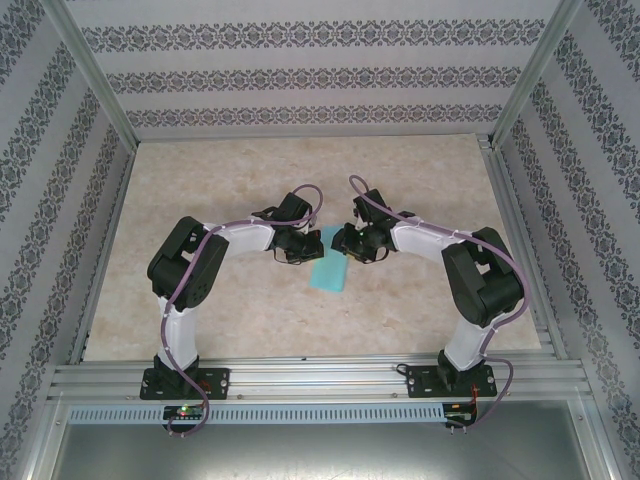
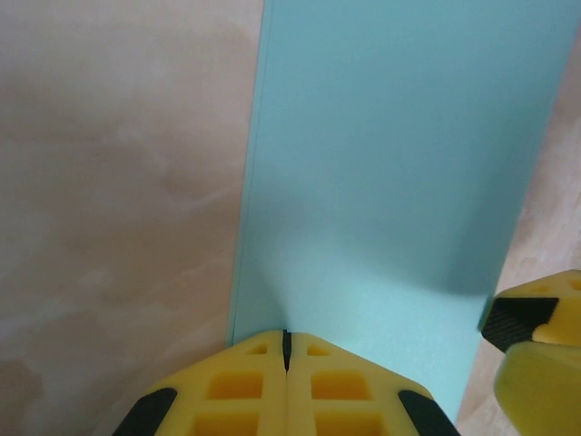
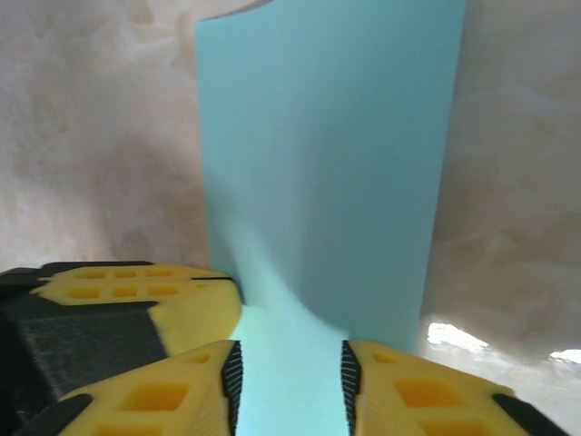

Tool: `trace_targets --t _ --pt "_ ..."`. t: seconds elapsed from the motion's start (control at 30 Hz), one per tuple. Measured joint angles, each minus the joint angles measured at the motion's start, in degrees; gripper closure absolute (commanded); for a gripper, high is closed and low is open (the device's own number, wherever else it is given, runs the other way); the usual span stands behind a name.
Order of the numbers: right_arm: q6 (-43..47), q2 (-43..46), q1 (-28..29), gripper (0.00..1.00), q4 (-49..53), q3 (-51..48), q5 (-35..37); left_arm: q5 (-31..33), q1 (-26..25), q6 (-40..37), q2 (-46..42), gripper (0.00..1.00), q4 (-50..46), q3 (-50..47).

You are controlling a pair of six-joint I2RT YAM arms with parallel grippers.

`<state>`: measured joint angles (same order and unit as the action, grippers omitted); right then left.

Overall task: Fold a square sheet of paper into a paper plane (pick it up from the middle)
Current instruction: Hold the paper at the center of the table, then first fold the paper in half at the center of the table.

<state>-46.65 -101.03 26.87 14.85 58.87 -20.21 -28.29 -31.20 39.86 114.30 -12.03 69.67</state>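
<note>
So the turquoise sheet of paper point(image 1: 330, 274) is lying about mid-tabletop, right in the gap between the two arms. From above it reads as a longish rectangle sitting at a slight slant, not a full square. In the left wrist view the sheet point(image 2: 390, 163) runs straight away from the camera, and its left edge shows a thin double line, like two layers stacked. No creases or marks on the face that I can make out.

The left end effector point(image 1: 300, 250) is at about the middle of the paper's left long edge. Up close, the left end effector point(image 2: 286, 341) has its yellow fingers clenched flush together with the near edge of the sheet going right into the seam, so it looks pinched on the paper. The sheet lifts a bit where it meets the tips.

The right end effector point(image 1: 350, 245) comes in from the other side. In its own camera, the right end effector point(image 3: 290, 363) has the jaws partway apart, straddling the paper point(image 3: 327, 154), with turquoise visible in the gap, so it's released, not clamping. The two end effectors are just beside each other.

Everything else is beige marbled tabletop point(image 1: 250, 180).
</note>
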Motion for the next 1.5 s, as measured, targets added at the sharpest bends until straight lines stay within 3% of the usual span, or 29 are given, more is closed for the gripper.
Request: trace_targets --t 0.23,0.4,0.63,1.5 --pt "0.5 2.9 0.0 0.53 4.5 0.0 5.6 0.0 0.0 -0.2 0.0 1.0 0.0 0.0" --pt "0.9 3.4 0.0 0.76 3.7 -0.2 5.1 0.0 0.0 -0.2 0.0 1.0 0.0 0.0" --pt "-2.6 4.0 0.0 0.88 -7.8 -3.7 -2.6 0.0 0.0 -0.4 0.1 1.0 -0.1 0.1" --pt "-5.5 -2.8 -5.7 0.87 -33.5 -17.8 -15.4 0.0 -0.1 -0.5 0.2 1.0 -0.2 0.1"
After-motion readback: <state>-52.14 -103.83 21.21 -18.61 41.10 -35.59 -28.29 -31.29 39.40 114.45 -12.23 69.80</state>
